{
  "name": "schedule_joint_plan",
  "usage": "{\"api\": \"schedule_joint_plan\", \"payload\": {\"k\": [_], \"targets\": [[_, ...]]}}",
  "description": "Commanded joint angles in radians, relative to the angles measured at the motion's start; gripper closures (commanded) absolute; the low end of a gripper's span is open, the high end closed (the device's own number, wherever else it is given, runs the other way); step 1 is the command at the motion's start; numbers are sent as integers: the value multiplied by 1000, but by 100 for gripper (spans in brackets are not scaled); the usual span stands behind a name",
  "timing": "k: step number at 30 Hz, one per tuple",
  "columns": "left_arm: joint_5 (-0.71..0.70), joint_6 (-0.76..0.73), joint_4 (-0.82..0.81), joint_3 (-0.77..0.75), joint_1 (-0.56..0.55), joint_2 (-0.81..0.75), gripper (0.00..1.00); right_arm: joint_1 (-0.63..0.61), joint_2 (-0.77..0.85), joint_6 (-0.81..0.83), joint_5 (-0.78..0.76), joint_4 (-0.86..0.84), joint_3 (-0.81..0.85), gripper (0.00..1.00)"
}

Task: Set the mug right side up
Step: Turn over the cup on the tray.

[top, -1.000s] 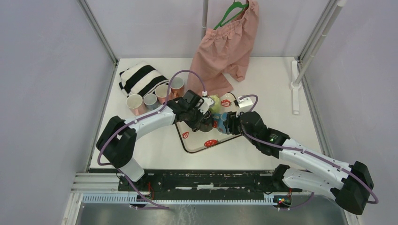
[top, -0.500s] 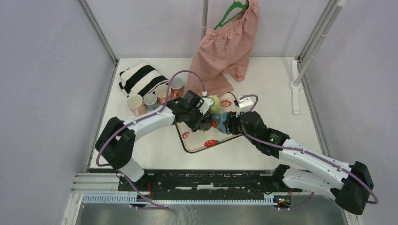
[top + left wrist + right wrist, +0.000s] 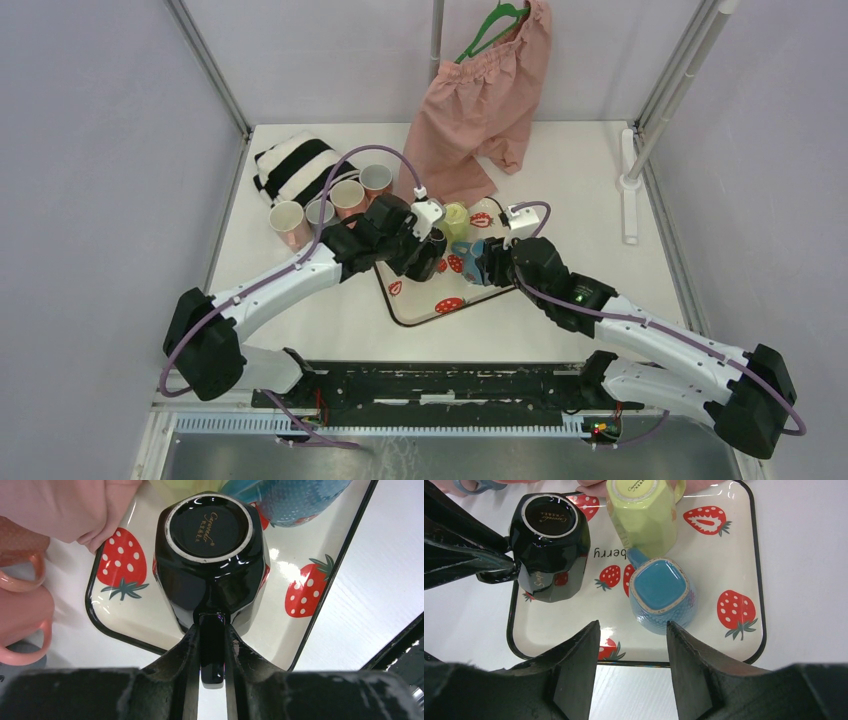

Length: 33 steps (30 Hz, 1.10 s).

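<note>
A black mug [image 3: 209,555] is held base up above the strawberry tray [image 3: 125,615]. My left gripper [image 3: 212,625] is shut on its handle [image 3: 212,650], which sticks out toward the wrist between the two fingers. The right wrist view shows this black mug [image 3: 551,545] leaning slightly, with the left fingers [image 3: 469,560] at its left side. My right gripper [image 3: 632,623] hangs open above the tray's near edge, just short of an upside-down blue mug [image 3: 661,595]. An upside-down yellow-green mug [image 3: 644,510] sits behind it. From above, the left gripper [image 3: 420,250] and right gripper [image 3: 485,262] meet over the tray [image 3: 430,305].
Several pink and grey cups [image 3: 330,200] stand left of the tray, with a striped cloth [image 3: 295,165] behind them. Pink shorts [image 3: 480,100] hang from a green hanger and drape onto the table near the tray's back. A white post [image 3: 630,180] stands at the right.
The left jaws closed further on the black mug's handle. The left arm's elbow swung out to the left and its wrist shifted slightly back and left. The right arm stayed still.
</note>
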State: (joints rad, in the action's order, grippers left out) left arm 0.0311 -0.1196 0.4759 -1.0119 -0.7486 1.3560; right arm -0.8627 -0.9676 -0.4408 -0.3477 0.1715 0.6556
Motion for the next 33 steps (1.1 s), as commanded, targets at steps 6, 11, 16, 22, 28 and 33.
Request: {"api": "schedule_joint_plan", "payload": {"k": [6, 11, 16, 22, 28, 33], "targets": [[-2, 58, -118, 9, -6, -47, 98, 2, 22, -8, 2, -49, -24, 43], [14, 80, -141, 15, -6, -36, 98, 3, 27, -12, 0, -50, -29, 42], [19, 105, -148, 12, -6, -23, 98, 3, 26, -18, 5, -58, -34, 42], [26, 167, -176, 17, -6, -26, 98, 3, 27, -26, 26, -81, -45, 42], [36, 221, -203, 24, -6, -29, 98, 3, 62, -38, 54, -164, -91, 42], [39, 250, -213, 23, -6, -34, 98, 2, 71, -51, 105, -300, -143, 41]]}}
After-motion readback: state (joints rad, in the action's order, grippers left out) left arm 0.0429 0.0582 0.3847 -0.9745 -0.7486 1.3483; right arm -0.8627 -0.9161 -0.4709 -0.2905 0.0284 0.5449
